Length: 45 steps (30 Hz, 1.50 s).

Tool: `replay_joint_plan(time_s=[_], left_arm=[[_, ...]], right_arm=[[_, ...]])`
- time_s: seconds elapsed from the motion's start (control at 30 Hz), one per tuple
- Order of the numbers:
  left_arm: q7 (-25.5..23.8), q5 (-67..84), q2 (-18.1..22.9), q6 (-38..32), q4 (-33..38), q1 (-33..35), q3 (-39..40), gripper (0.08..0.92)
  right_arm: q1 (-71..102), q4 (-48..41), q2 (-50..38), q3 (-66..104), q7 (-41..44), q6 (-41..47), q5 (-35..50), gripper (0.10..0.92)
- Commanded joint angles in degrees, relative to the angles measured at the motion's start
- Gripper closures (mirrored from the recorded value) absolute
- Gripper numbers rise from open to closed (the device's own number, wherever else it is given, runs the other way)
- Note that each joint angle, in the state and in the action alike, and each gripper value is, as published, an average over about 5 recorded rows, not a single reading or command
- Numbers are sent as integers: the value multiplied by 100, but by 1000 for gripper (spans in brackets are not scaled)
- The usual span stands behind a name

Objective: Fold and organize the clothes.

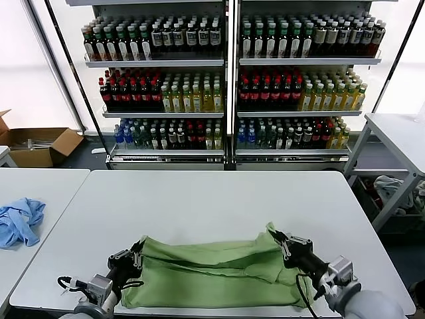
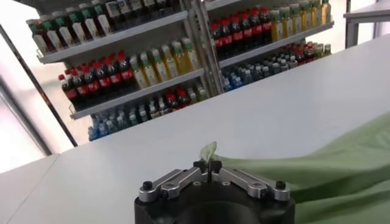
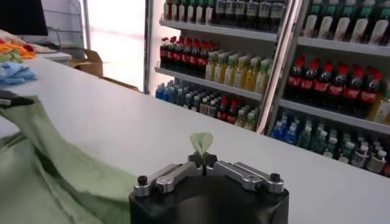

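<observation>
Head view: my left gripper (image 1: 137,252) and right gripper (image 1: 279,240) each clamped on a polo shirt (image 1: 212,269) edge.
Fabric: soft, light, sags.
Hold: outer corners, above desk (image 1: 219,199).

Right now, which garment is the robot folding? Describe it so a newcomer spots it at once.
On the white table before the drink shelves, at its near edge, lies the green shirt. The left gripper and right gripper each pinch a corner. The blue garment lies crumpled, untouched, on the neighbouring table.
</observation>
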<state>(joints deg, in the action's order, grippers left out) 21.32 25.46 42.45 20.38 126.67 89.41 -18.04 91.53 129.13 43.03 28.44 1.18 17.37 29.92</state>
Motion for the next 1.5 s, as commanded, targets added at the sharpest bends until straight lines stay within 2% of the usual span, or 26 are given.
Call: replay_joint_plan(time_s=[0.03, 0.3, 0.47, 0.7, 0.87, 1.07, 1.2, 1.33, 1.5], left_arm=[[109, -288, 41, -54, -14, 234, 83, 918], [358, -426, 314, -25, -382, 116, 285, 918], [564, -543, 347, 98, -456, 186, 332, 918], [579, -272, 315, 230, -411, 232, 461, 918], [588, -269, 324, 223, -398, 204, 476, 884], [663, -451, 229, 280, -209, 284, 265, 725], [799, -444, 184, 316, 166, 419, -29, 604], [891, -222, 325, 316, 800, 747, -484, 491], [863, 232, 653, 190, 1425, 1193, -720, 344]], right_arm=[[1062, 159, 219, 394, -358, -397, -236, 917], [831, -265, 714, -153, -1799, -696, -182, 917], [625, -383, 910, -304, -2596, -590, 200, 917], [613, -505, 1065, -460, -2992, -407, 380, 901], [596, -421, 1168, -411, -3410, -206, 535, 761], [542, 18, 1205, -208, -3457, -84, 340, 587], [363, 307, 1249, 4, -3433, -4, 307, 475], [330, 631, 1220, 273, -3088, -133, 118, 353], [613, 573, 1065, 408, -2119, -798, -153, 233]])
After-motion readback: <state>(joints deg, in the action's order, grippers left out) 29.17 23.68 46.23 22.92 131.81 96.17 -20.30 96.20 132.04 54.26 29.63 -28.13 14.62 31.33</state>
